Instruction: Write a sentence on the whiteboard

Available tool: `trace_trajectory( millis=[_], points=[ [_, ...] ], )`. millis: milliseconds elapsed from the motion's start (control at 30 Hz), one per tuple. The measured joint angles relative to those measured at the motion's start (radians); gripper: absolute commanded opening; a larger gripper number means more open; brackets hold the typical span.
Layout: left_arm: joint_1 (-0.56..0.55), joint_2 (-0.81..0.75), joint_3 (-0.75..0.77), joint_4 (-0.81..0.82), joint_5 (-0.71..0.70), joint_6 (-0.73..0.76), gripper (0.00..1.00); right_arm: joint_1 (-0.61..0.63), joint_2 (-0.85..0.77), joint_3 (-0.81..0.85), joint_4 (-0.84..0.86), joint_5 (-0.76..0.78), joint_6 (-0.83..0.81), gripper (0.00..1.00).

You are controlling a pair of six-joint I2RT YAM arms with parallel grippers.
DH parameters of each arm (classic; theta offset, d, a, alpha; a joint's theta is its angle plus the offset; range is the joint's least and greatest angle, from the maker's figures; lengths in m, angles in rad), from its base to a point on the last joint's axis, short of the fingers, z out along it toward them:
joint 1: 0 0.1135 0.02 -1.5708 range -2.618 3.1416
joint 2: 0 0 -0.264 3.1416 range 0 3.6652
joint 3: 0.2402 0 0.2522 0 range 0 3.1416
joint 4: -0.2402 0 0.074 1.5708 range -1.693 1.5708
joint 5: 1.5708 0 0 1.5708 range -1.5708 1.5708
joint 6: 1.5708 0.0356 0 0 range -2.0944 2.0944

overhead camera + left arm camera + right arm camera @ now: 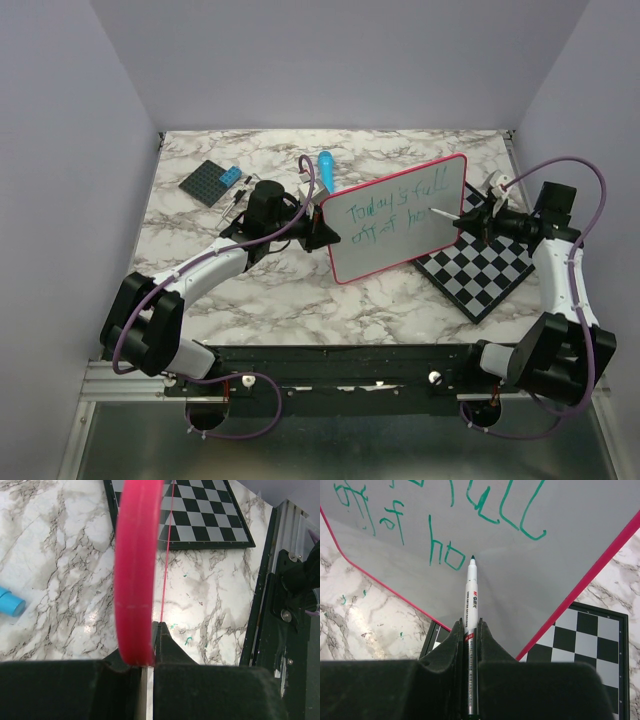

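L gripper [325, 232] [150, 650]: black fingers pressed together on the thin pink-red rim at the left edge of the flat glossy white rectangular whiteboard [390, 255] [135, 570] [530, 590]. It holds the board up off the table, tilted, face toward the R arm. In top view the board's lower right corner overlaps the black-and-white checkered board [480, 270] [200, 515] [585, 645], which lies flat on the grey-veined white marble tabletop [260, 290].

R gripper [478, 222] [470, 630]: jaws pinched on a slim white-barrelled marker w/ dark green tip [447, 218] [470, 595], barrel running straight out btwn the fingers. The tip is at the board face, just right of the letters "ho" [431, 547]; contact can't be confirmed.

Green handwritten sentence [395, 210]: two lines on the board face, approx "Today's full" on top and "of ho" below, the 2nd line ending at the marker tip.

A few small green specks show on the marble near the board. Far side of the table, left of the board: a light blue cylindrical object [325, 165] [10, 602] and a dark gridded square plate [212, 180] w/ a blue piece on it, both well apart from the grippers.
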Motion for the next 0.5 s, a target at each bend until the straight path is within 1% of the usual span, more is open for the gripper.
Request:
trace_trajectory(
  millis=[333, 500],
  points=[
    [0.0, 0.001, 0.003, -0.004, 0.0, -0.006, 0.0, 0.007, 0.024, 0.0, 0.008, 0.011, -0.001, 0.01],
    [0.0, 0.001, 0.004, -0.004, 0.0, -0.008, 0.0, 0.007, 0.024, -0.018, 0.003, 0.027, -0.028, 0.0]
  ],
)
